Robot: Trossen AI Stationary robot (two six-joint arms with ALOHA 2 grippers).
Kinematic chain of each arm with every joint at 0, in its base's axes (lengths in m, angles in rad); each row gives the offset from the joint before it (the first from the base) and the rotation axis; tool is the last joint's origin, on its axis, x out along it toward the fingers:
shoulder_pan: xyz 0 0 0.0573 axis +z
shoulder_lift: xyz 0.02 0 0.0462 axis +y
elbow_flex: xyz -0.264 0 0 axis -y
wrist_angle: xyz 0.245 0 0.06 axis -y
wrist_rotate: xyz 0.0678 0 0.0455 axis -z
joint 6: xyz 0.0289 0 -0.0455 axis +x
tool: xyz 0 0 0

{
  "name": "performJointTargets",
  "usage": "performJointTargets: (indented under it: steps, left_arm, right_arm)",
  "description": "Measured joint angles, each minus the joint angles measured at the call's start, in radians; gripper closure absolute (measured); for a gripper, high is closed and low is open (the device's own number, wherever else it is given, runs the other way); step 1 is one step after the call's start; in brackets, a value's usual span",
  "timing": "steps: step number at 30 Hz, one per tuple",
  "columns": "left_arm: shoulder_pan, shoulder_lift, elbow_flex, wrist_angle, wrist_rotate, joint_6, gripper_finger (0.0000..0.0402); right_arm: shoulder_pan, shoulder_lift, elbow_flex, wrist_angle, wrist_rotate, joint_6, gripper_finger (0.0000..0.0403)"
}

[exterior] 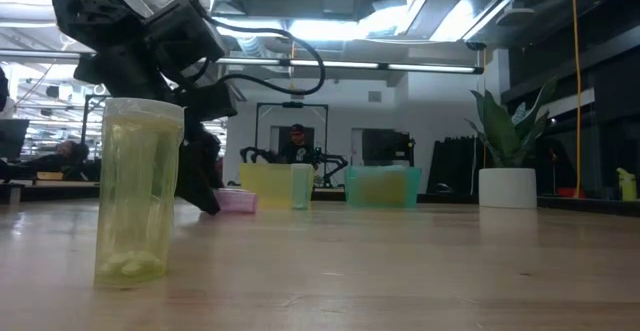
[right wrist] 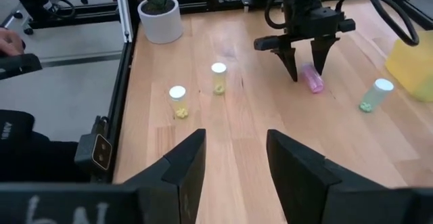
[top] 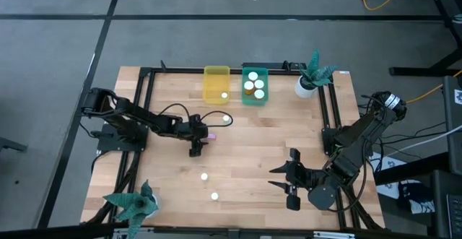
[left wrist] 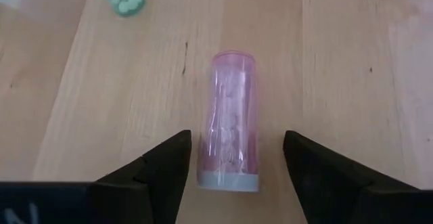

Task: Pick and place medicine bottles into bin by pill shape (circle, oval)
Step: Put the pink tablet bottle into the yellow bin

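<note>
**Pink bottle lay between spread fingers**

The left gripper (top: 201,144) stood low over the pale, grained wooden table (top: 245,167), its dark wedge-shaped fingers (left wrist: 166,166) spread wide on either side of a translucent pink bottle (left wrist: 230,119). That smooth cylinder lay on its side, white pills visible inside, untouched by either finger. A greenish bottle (right wrist: 374,95) stood nearby. The yellow tub (top: 216,84) and teal tub (top: 254,85) sat side by side at the far edge. The right gripper (top: 289,180) waited near the front edge, fingers apart and holding nothing.
</note>
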Motion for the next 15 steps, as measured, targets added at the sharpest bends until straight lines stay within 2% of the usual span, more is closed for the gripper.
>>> performJointTargets:
  steps: [12, 15]
  left_arm:
    - [-0.001, -0.008, -0.001, -0.011, 0.003, -0.004, 0.0248]
    - [0.000, -0.033, 0.015, -0.069, -0.011, -0.010, 0.0272]
  right_arm:
    - [0.000, 0.000, 0.000, -0.005, 0.000, -0.004, 0.0245]
    - [0.000, 0.000, 0.000, -0.011, 0.001, -0.027, 0.0245]
